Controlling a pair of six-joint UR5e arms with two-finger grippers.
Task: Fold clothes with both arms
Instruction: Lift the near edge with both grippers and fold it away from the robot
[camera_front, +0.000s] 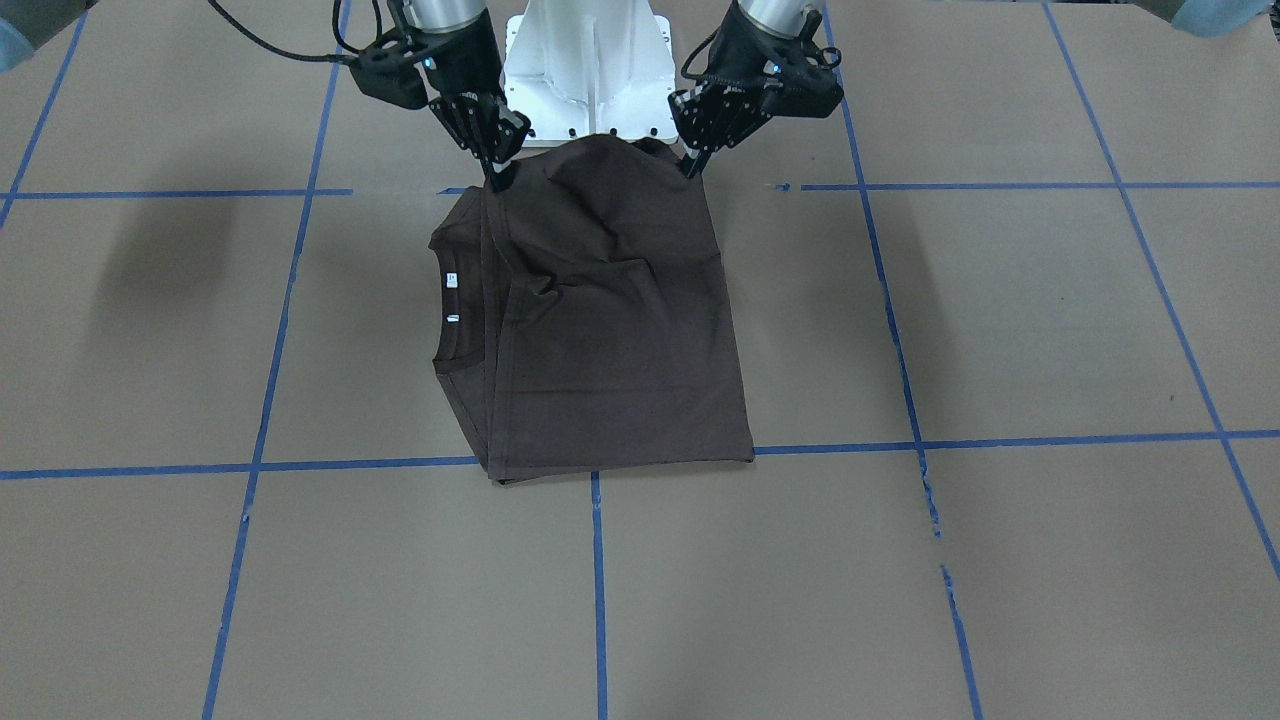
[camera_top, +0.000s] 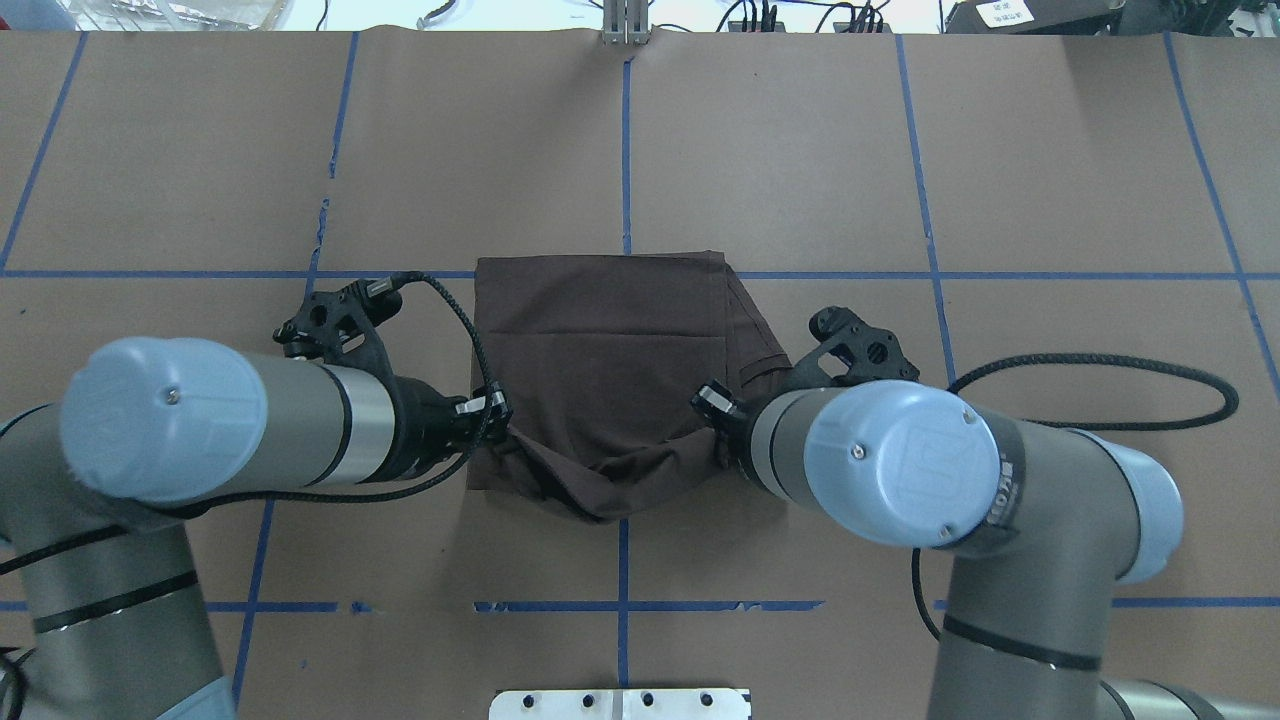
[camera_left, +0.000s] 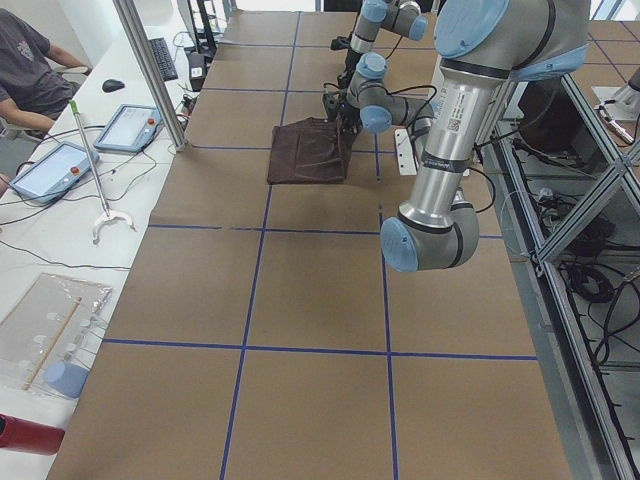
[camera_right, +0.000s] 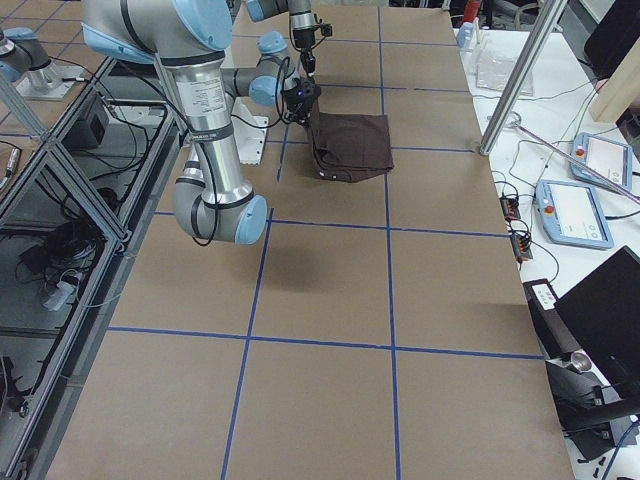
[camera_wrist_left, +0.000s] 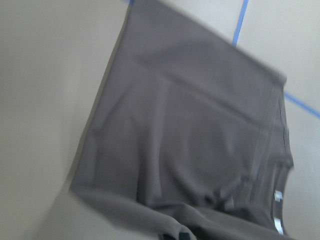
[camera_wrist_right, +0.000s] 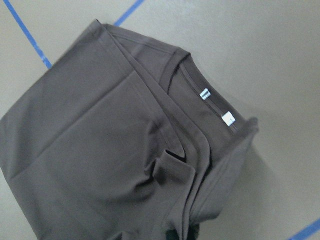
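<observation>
On the brown paper-covered table (camera_front: 1000, 320), gridded with blue tape (camera_front: 1000, 186), the left gripper (camera_front: 693, 165) and right gripper (camera_front: 497, 172) each seem clamped on the raised robot-side edge of the T-shirt (camera_front: 620, 350). The rest lies folded mid-table, collar (camera_front: 455, 300) toward the robot's right.

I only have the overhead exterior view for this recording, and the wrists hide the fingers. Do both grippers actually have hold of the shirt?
Observer: Yes. In the front-facing view the right gripper and the left gripper are each shut on a corner of the T-shirt, on the edge nearest the robot.
Operator: Is that edge lifted?
Observer: It looks raised, with fabric sagging between the two grippers, while the far part lies flat.
Operator: Where is the neck tag?
Observer: The right wrist view shows the white neck tag inside the collar, facing up, on the robot's right side.
</observation>
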